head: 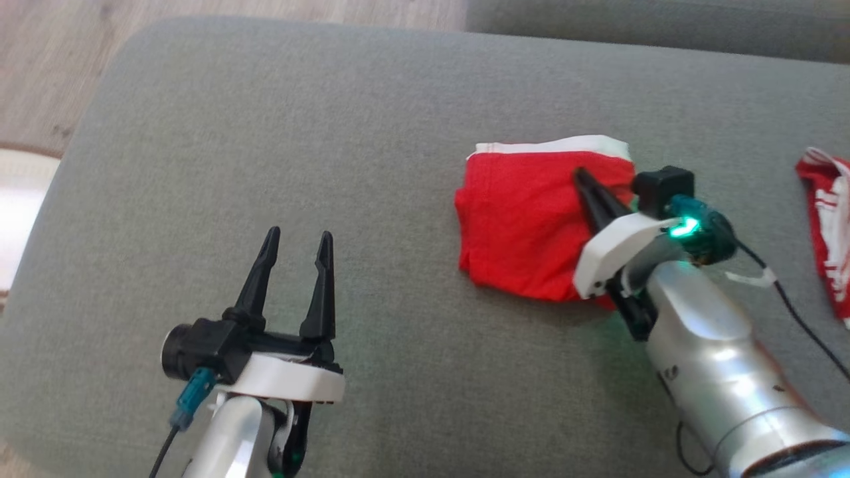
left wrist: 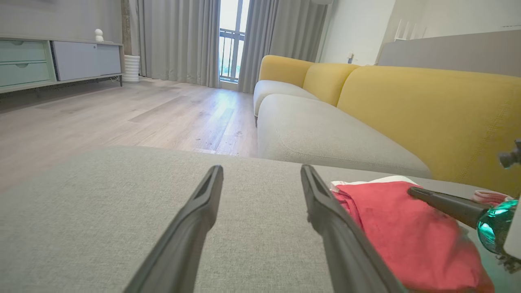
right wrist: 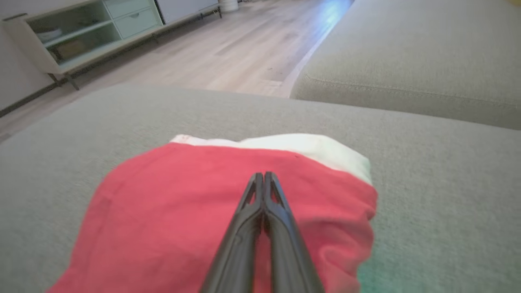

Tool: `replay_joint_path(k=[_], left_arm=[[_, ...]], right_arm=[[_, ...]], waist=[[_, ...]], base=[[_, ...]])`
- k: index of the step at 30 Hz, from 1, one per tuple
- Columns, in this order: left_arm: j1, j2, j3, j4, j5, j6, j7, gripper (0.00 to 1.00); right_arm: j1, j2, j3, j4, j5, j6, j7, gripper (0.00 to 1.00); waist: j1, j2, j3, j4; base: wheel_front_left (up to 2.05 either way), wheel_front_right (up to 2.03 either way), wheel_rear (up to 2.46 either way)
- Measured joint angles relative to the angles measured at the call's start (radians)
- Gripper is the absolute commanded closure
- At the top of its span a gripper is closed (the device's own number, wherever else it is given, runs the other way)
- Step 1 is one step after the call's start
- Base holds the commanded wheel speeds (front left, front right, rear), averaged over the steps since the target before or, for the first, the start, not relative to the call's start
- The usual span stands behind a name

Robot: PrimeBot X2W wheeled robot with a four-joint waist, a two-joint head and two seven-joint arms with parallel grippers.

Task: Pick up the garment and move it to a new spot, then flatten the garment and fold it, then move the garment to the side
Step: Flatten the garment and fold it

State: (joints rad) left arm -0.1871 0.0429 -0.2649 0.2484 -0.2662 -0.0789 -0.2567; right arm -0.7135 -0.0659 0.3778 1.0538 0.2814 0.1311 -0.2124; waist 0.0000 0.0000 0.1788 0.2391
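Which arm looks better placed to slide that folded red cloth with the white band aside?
Probably the right: its shut right gripper sits over the folded red garment, while the open left gripper hangs apart above bare grey cushion.

Yellow sofa [left wrist: 427, 106] (grey seats) beside wood floor [left wrist: 122, 118].

My head camera looks steeply down on the red garment [head: 524, 232] from above; my left wrist camera sits low beside it, facing the yellow sofa [left wrist: 427, 110]; my right wrist camera hovers close over it; all three share it.
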Motion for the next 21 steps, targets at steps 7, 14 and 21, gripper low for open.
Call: replay_joint_path(k=[7,14,21], left_arm=[[-0.016,0.0,-0.005,0.001,-0.007,0.0,0.0,0.0],[-0.024,0.0,-0.006,0.006,-0.007,0.0,0.0,0.0],[-0.027,0.0,-0.019,0.004,-0.016,0.001,0.0,0.0]], right_arm=[[-0.039,-0.001,-0.062,0.147,-0.077,0.0,0.02,1.0],[-0.057,-0.001,-0.055,0.096,-0.053,0.0,-0.017,1.0],[-0.056,-0.003,0.096,-0.039,0.035,0.0,-0.021,1.0]], waist=[[0.0001,0.0,0.032,0.033],[0.0,0.0,0.036,0.048],[-0.0001,0.0,0.039,0.062]], base=[[0.0,0.0,0.0],[0.0,0.0,0.0],[0.0,0.0,0.0]])
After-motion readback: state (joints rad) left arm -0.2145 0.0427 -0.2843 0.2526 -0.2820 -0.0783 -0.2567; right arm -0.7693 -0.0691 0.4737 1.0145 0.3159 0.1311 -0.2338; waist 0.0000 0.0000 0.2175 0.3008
